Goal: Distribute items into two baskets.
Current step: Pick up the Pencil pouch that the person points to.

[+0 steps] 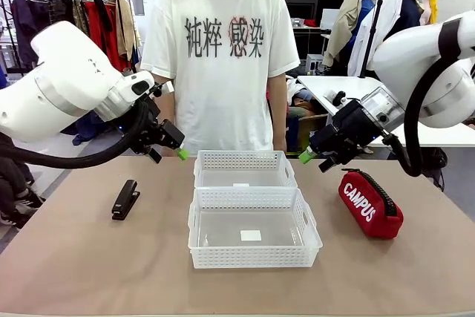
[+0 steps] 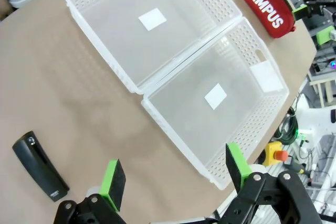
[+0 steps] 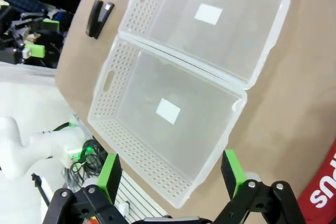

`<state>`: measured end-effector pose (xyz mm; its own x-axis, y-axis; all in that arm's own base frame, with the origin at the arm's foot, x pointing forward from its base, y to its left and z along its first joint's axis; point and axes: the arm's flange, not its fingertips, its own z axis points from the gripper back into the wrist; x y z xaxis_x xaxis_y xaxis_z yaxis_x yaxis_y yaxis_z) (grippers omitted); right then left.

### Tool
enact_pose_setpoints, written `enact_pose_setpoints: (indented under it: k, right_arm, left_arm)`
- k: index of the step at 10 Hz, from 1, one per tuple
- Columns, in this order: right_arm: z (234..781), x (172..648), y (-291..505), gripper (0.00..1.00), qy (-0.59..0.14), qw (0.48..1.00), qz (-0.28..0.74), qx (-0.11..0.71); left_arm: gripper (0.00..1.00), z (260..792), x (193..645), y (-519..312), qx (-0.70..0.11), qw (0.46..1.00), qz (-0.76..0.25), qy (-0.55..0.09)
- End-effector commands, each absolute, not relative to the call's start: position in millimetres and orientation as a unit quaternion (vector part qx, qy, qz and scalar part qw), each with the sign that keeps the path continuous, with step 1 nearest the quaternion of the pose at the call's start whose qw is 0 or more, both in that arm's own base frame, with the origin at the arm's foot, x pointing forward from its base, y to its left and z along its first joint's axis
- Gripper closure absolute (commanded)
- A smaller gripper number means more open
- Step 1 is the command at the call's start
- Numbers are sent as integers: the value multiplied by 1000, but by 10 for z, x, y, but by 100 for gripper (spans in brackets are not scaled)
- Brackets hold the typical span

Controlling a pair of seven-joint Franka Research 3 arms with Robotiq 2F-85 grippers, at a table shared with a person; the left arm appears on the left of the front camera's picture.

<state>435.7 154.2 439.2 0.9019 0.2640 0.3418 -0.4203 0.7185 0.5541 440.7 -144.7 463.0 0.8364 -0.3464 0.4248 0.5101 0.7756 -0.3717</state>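
Front view: the left pincer (image 1: 169,152) hangs open above the bench's (image 1: 89,257) far left part, its jaws apart and holding nothing. The right pincer (image 1: 315,159) hangs the same way on the far right, also open and empty. Between them the far basket (image 1: 245,159) and the near basket (image 1: 252,257) sit mid-bench, long sides touching, each holding nothing but a white label. The black stapler (image 1: 125,199) lies flat well to the left of the baskets, with bare bench all round it. The red CAMPUS pouch (image 1: 369,203) lies to the right of the baskets, close to the bench's right edge. A person (image 1: 223,57) stands at the far edge, behind the far basket.

Left wrist view: the left pincer's green pads (image 2: 113,182) stand wide apart with nothing between them. The stapler (image 2: 39,174) lies at lower left, apart from the near basket's lattice wall (image 2: 173,140). The far basket (image 2: 100,35) sits beyond, and the pouch (image 2: 265,6) lies past the baskets' ends. The near basket's outer wall runs close along the bench edge.

Right wrist view: the right pincer's pads (image 3: 231,169) are spread and empty above the near basket (image 3: 136,156). The far basket (image 3: 139,11) adjoins it, and the stapler (image 3: 100,18) lies beyond the far basket's handle end, near the bench edge. A red corner of the pouch (image 3: 320,192) shows at lower right, with open bench between it and the baskets.
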Motion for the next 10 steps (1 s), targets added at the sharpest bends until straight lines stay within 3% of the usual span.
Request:
enact_pose_setpoints:
  k: [1,3,6,10]
  right_arm:
    - [4430,4268,1596,0,-120,919,204,314]
    - [4400,4338,1574,0,-120,920,190,321]
    - [4610,4580,1632,0,-63,853,74,512]
    - [4983,4779,1490,0,-25,762,-34,646]
  left_arm:
    - [0,4624,4381,-1467,-221,930,-244,-164]
    - [0,4525,4365,-1541,-280,928,-200,-144]
    - [0,4658,4531,-1553,-396,915,-15,-77]
    - [0,5070,4729,-1421,-545,830,91,-67]
